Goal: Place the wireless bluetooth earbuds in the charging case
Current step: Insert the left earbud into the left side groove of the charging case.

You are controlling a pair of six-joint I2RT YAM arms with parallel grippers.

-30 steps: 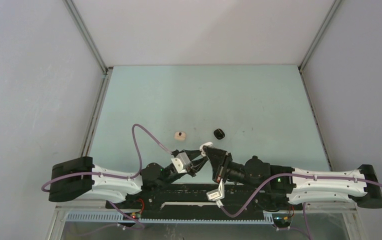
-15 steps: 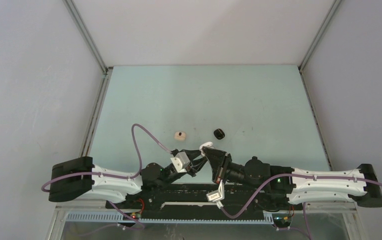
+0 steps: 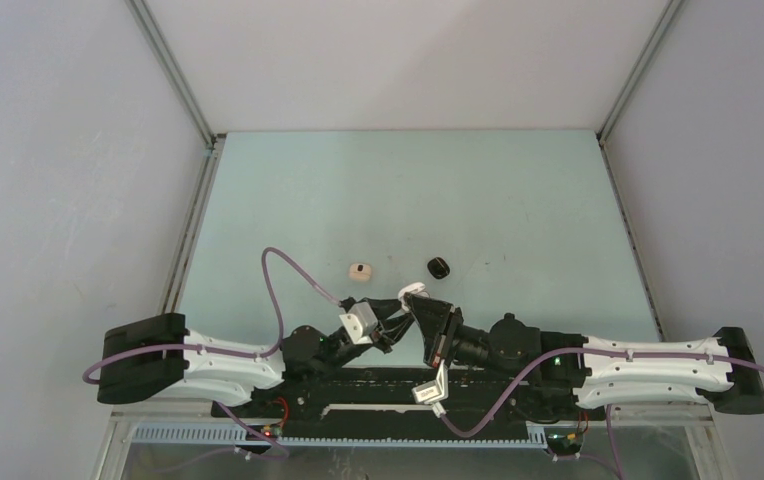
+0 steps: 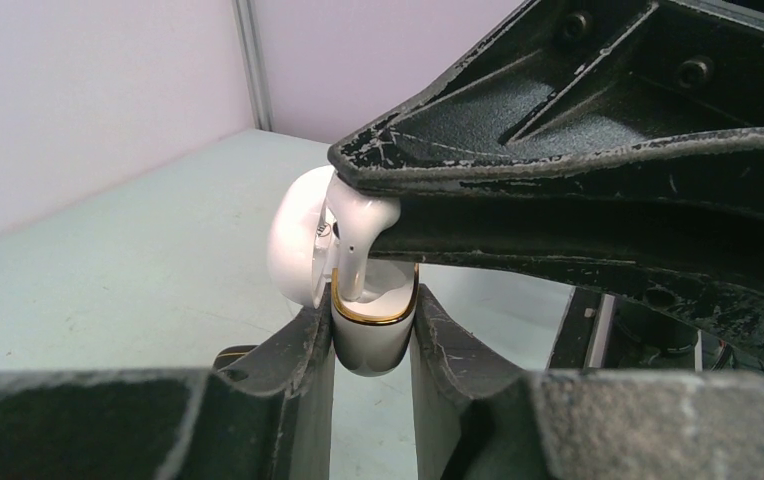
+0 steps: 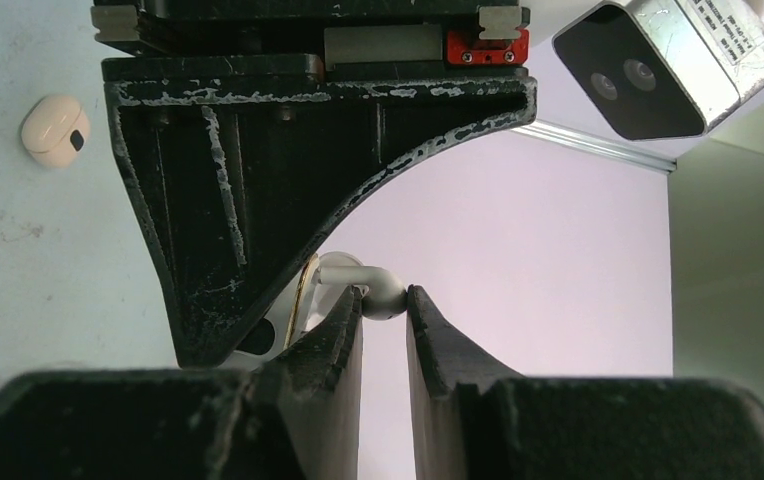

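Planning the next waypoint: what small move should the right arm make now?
Probably ease the earbud slightly deeper with the right gripper: its stem is inside the open case held by the left gripper, but its head sticks out above it.

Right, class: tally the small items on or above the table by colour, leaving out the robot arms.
White: 2, the white case and the white earbud
Beige: 1, the beige case
Black: 1, the black case
Total: 4

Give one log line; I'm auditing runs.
left gripper shut on charging case | right gripper shut on earbud | stem in case
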